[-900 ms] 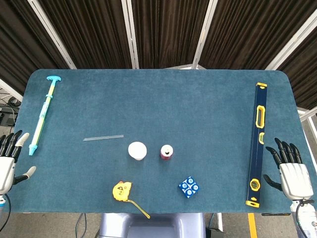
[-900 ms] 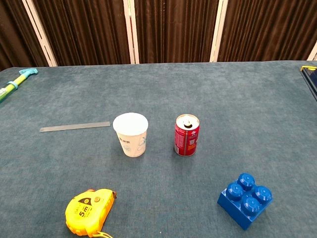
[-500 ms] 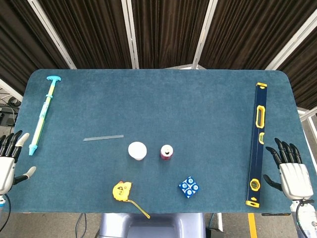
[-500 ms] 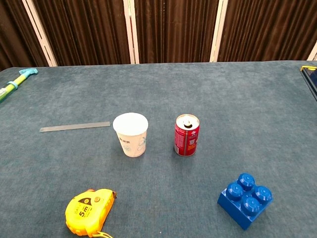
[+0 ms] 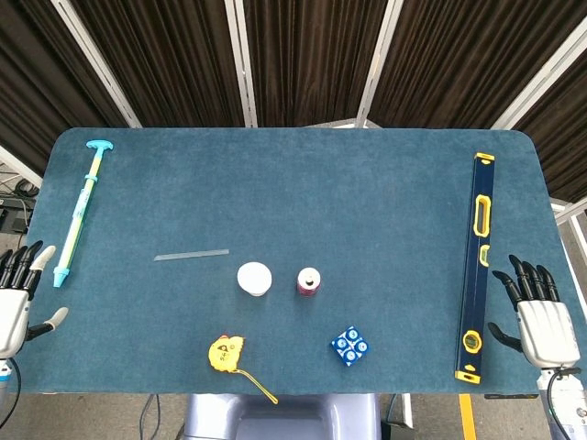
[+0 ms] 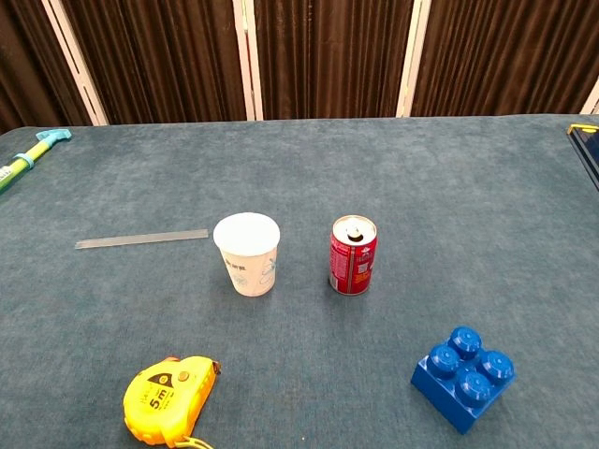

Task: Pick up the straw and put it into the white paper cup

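A thin clear straw lies flat on the blue table, just left of the white paper cup, which stands upright and empty. My left hand hovers off the table's left front corner, fingers spread, holding nothing. My right hand hangs beside the right front edge, fingers apart and empty. Both hands are far from the straw and appear only in the head view.
A red soda can stands right of the cup. A yellow tape measure and a blue toy brick lie near the front. A long spirit level lies along the right side, a green-blue syringe-like pump along the left.
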Motion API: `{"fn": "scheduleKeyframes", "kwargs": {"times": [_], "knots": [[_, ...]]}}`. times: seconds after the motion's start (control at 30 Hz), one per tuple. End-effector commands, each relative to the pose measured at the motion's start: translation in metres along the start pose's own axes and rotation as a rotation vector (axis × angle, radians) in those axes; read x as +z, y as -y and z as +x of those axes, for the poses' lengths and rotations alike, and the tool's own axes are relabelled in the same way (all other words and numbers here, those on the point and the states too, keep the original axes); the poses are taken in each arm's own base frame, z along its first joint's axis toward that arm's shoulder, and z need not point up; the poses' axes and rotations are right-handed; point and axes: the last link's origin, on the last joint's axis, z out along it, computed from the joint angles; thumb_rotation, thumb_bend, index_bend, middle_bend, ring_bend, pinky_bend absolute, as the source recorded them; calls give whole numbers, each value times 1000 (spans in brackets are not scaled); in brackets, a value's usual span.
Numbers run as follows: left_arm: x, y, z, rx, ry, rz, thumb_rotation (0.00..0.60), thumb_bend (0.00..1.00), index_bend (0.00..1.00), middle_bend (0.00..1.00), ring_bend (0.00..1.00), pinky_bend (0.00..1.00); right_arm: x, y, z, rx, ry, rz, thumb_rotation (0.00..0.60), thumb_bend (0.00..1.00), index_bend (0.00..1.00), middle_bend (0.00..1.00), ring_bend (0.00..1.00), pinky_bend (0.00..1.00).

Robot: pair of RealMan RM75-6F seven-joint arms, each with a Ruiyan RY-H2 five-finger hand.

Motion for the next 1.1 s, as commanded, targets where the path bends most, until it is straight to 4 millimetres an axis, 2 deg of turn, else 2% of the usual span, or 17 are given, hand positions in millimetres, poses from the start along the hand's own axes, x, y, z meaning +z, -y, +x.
{"fn": "scheduleKeyframes", "kwargs": {"times": [0.03, 0.2, 0.33, 0.53, 0.6, 0.7, 0.83, 0.97, 1.1], "knots": [[-1, 0, 0, 1, 3, 0, 600, 200, 24, 0, 0, 0, -1, 0, 0, 2, 0, 2, 600, 175, 163, 0, 0, 0], [0, 1, 0, -17, 15, 10, 600, 200, 36, 0, 0, 0, 0, 1, 0, -4, -1, 2, 600, 174, 163, 0, 0, 0], [12, -6, 1, -34, 37, 9, 600, 204, 106, 0, 0, 0, 0, 1, -1, -3, -1, -1, 600, 175, 163, 0, 0, 0], [50, -25, 2, -50, 85, 17, 600, 204, 130, 0, 0, 0, 0, 0, 0, 0, -4, 5, 600, 174, 163, 0, 0, 0], [71, -37, -1, -56, 129, 21, 600, 204, 130, 0, 0, 0, 0, 0, 0, 4, -1, 6, 600, 174, 163, 0, 0, 0], [89, -45, -5, -39, 168, 37, 600, 205, 146, 0, 0, 0, 1, 0, 0, 5, 0, 6, 600, 175, 163, 0, 0, 0], [109, -59, -12, -26, 215, 55, 600, 206, 293, 0, 0, 0, 1, 0, 0, 8, 1, 5, 600, 175, 163, 0, 0, 0], [128, -76, -22, -27, 247, 72, 600, 250, 416, 0, 0, 0, 1, 0, 0, 14, 4, 4, 600, 176, 163, 0, 0, 0], [140, -91, -33, -20, 267, 79, 600, 299, 439, 0, 0, 0, 2, -1, 0, 21, 9, 4, 600, 175, 163, 0, 0, 0]]}}
